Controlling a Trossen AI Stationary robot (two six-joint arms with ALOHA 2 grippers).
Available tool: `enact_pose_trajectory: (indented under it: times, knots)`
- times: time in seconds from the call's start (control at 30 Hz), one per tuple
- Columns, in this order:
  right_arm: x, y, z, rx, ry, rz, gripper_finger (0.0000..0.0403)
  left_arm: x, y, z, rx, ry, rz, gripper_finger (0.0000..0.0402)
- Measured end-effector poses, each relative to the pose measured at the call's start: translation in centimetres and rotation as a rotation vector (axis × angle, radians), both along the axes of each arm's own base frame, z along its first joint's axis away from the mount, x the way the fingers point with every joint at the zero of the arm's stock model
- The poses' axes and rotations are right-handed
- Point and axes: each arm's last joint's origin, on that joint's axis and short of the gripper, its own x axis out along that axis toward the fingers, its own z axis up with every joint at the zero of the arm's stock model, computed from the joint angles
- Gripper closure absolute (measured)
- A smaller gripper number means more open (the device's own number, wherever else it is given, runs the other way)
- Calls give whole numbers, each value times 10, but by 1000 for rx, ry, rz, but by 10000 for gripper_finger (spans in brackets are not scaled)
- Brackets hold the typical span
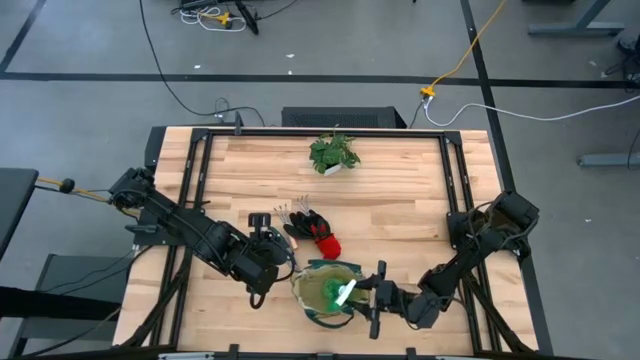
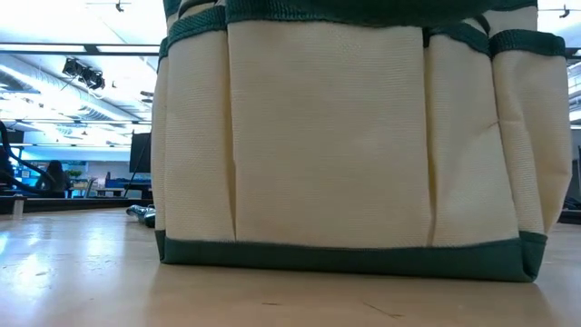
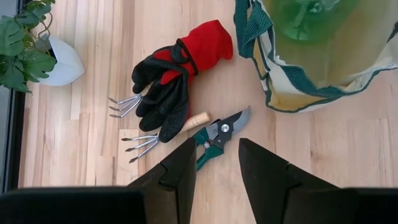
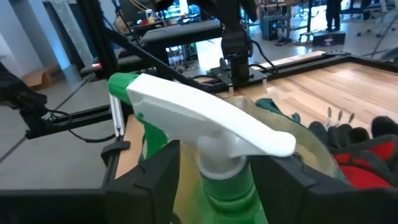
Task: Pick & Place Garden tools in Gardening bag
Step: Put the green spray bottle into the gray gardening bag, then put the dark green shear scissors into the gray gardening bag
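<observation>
The beige gardening bag [image 1: 312,312] with green trim stands near the table's front edge and fills the low view [image 2: 345,136]. The green spray bottle [image 1: 333,292] with its white nozzle [image 4: 205,115] is inside the bag's mouth, and my right gripper [image 1: 362,293] is part open around it. The red-and-black gloves [image 3: 174,81] lie over two pronged hand rakes [image 3: 127,106]. The pruning shears [image 3: 217,134] lie flat beside them. My left gripper [image 3: 217,168] is open and empty above the table, just short of the shears, to the bag's left. My right gripper has the spray bottle's neck [image 4: 221,171], just under the white nozzle, loosely between its two fingers [image 4: 155,180]. The fingers come roughly level from the table's right side. The bottle's body is down inside the bag, its nozzle pointing left; whether it rests on the bag's bottom is hidden.
A leafy potted plant [image 1: 335,152] in a white pot stands at the table's far middle. Bare wood lies between it and the gloves. Black frame rails run along the table's left and right sides.
</observation>
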Motion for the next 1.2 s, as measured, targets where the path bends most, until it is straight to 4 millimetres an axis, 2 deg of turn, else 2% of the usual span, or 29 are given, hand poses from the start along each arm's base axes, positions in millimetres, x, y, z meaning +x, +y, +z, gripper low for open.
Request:
enact_pose_trajectory:
  times: [0.4, 0.63, 0.87, 1.1, 1.2]
  knots:
    - [-8, 0, 8, -4, 24, -27, 250, 0, 0, 0, 8, 6, -22, 273]
    - [-10, -2, 0, 50, 73, -38, 252, 0, 0, 0, 9, 7, -22, 273]
    - [-11, -1, 6, 49, 60, -3, 252, 0, 0, 0, 10, 7, -23, 273]
    - [-11, -3, 7, -20, 58, -48, 252, 0, 0, 0, 11, 9, -24, 273]
    - [-13, -5, 14, -23, 42, -60, 252, -1, 0, -1, 11, 25, -26, 273]
